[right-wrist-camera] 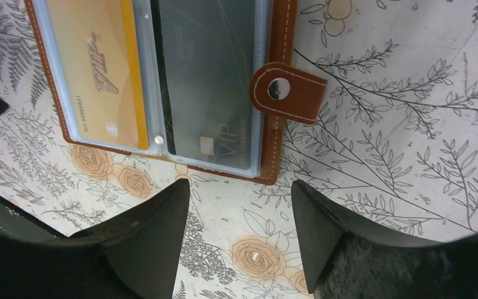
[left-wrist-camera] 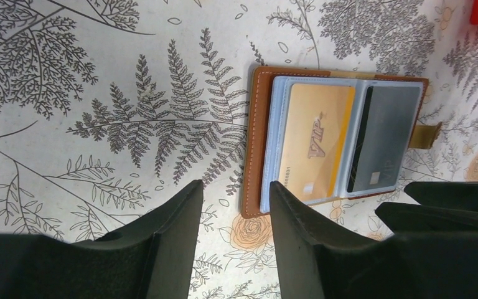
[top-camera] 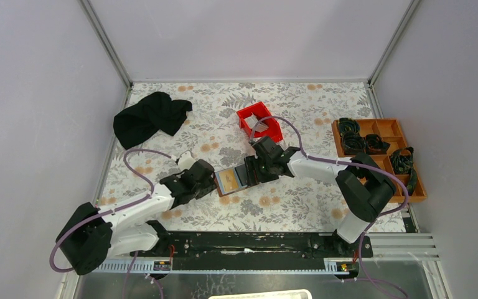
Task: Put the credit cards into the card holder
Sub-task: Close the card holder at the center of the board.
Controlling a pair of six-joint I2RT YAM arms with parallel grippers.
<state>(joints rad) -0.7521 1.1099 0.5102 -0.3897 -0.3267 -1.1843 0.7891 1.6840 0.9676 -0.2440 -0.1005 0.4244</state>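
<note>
The brown leather card holder point(top-camera: 230, 180) lies open and flat on the flowered cloth between my two grippers. Its clear sleeves hold two credit cards, a gold one point(left-wrist-camera: 317, 140) and a dark grey one point(left-wrist-camera: 386, 137). Seen from the right wrist, the gold card point(right-wrist-camera: 99, 68) and the grey card point(right-wrist-camera: 208, 81) sit side by side, with the tab clasp point(right-wrist-camera: 286, 92) sticking out to the right. My left gripper point(left-wrist-camera: 236, 190) is open and empty at the holder's left edge. My right gripper point(right-wrist-camera: 241, 187) is open wide and empty just off the holder's edge.
A red plastic bin point(top-camera: 260, 121) stands behind the right gripper. A black cloth point(top-camera: 149, 117) is bunched at the back left. An orange-brown compartment tray point(top-camera: 379, 156) with black items sits at the right edge.
</note>
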